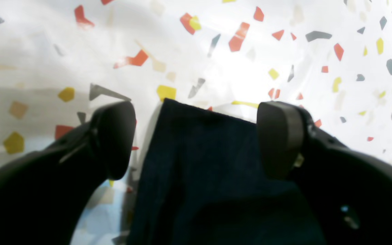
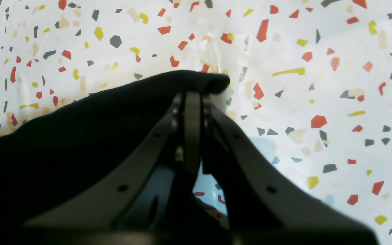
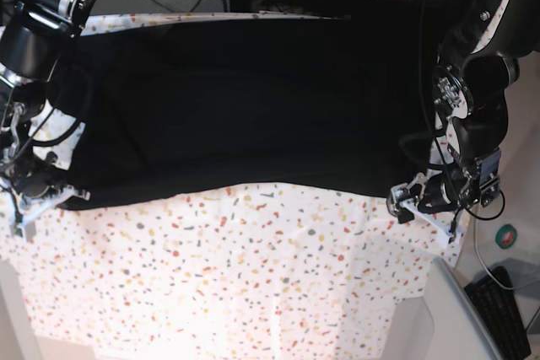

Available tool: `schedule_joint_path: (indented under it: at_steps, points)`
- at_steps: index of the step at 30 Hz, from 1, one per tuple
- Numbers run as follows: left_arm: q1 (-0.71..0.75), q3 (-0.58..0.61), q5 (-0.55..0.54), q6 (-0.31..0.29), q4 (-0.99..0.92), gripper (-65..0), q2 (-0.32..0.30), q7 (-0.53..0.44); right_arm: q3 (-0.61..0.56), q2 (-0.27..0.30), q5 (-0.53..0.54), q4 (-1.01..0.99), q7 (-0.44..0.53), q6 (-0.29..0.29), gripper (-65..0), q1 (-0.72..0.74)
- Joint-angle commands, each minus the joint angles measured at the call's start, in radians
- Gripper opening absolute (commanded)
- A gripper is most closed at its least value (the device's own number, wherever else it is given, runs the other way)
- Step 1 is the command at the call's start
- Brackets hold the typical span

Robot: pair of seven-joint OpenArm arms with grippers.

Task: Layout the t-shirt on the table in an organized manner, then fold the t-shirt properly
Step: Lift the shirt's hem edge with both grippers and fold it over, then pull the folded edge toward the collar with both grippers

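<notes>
t-shirt [image 1: 209,153]: corner between left gripper's [image 1: 196,139] wide-spread fingers | right gripper [image 2: 192,98]: pinching t-shirt corner

Two grippers: one left gripper [image 1: 196,141] and one right gripper [image 2: 193,97]. One t-shirt [image 3: 253,107], spanning between them. One tabletop [image 3: 253,276] under both. One round green piece [image 3: 506,236] and one black slatted object [image 3: 498,318], both outward of the left gripper. Two fingers [image 1: 114,139] on the left gripper, one either side of a cloth corner.
</notes>
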Motion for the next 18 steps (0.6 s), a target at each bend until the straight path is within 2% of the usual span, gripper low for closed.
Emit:
schedule_joint_path:
  at_steps: [1,3,5,10,14,18]
  points:
    - [-0.020,0.036,-0.017,-0.013,0.004,-16.1,0.002,0.010,0.000,0.013,0.010,0.022,0.022,0.005,-65.0,0.022]
    - [-0.007,0.077,-0.018,-0.012,0.004,-22.7,0.010,0.010,0.000,0.013,0.010,0.022,0.023,0.005,-65.0,0.022]
    - [0.003,0.082,-0.020,-0.012,0.004,-32.7,0.010,0.010,0.000,0.013,0.010,0.022,0.023,0.005,-65.0,0.022]
    - [0.020,0.083,-0.020,-0.012,0.010,-65.0,0.007,0.008,0.000,0.013,0.010,0.017,0.025,0.005,-65.0,0.022]
    - [0.014,0.082,-0.020,-0.012,0.015,-65.0,0.002,0.008,0.000,0.010,0.010,0.013,0.025,0.005,-65.0,0.021]
    - [0.026,0.082,-0.020,-0.012,0.149,-65.0,0.002,0.019,-0.004,0.010,0.010,0.000,0.063,0.005,-65.0,0.028]
